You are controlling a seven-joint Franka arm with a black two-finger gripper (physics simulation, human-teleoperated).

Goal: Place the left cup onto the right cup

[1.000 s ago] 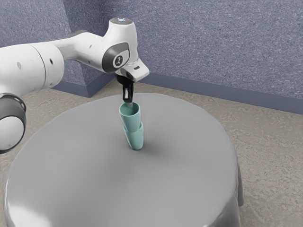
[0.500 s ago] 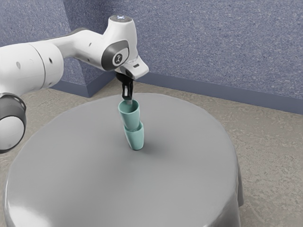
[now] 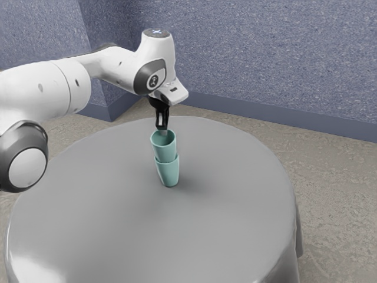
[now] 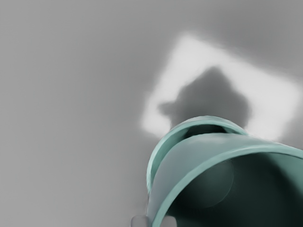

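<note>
Two teal cups stand nested near the middle of the round grey table [image 3: 235,224]. The upper cup [image 3: 163,145] sits inside the lower cup [image 3: 168,173], and the stack leans slightly toward the exterior view's left. My black gripper [image 3: 160,125] hangs straight down over the stack, shut on the back rim of the upper cup. In the wrist view the upper cup [image 4: 222,184] looms just under the hand, and the lower cup's rim [image 4: 163,146] peeks out behind it. One fingertip [image 4: 139,221] rests against the upper cup's outer wall.
The table's edge drops off on all sides to a beige floor [image 3: 336,177]. A blue wall with a dark baseboard [image 3: 283,115] runs behind the table. My white arm [image 3: 65,94] comes in from the exterior view's left.
My hand has shifted slightly toward the exterior view's right, and the cup stack now stands more upright than before. The grip on the upper cup's rim looks unchanged.
</note>
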